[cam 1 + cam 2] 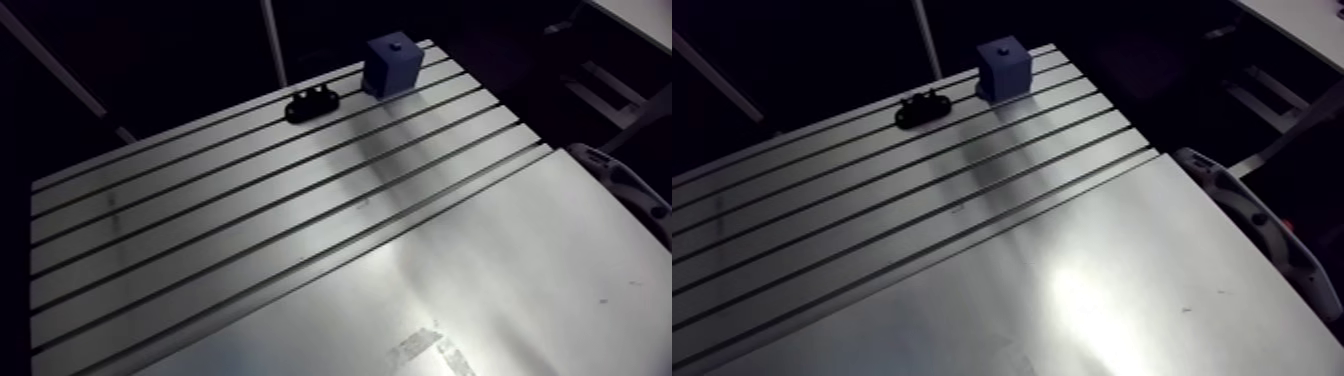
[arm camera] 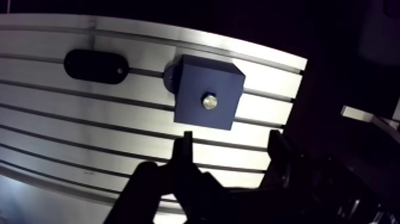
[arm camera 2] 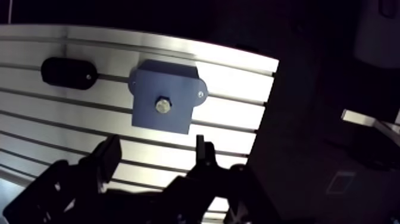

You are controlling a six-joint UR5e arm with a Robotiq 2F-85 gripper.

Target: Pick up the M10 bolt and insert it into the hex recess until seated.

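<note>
A blue block point(image 2: 196, 77) stands on the slotted table point(image 2: 71, 125) near its far corner. A silvery hex bolt head point(image 2: 209, 101) shows in the middle of the block's top face, sitting in the recess. In the wrist view my gripper point(image 2: 232, 143) hangs above the table just short of the block, open, with nothing between its fingers. The block lies ahead of the fingertips. The arm view shows the block point(image 1: 395, 65) at the table's far edge with a small dot on top, but not the gripper.
A black oval part point(image 1: 312, 103) lies on the slots beside the block. A smooth metal sheet point(image 1: 480, 290) covers the near part of the table. A white and grey device point(image 1: 625, 185) sits off the table's right edge.
</note>
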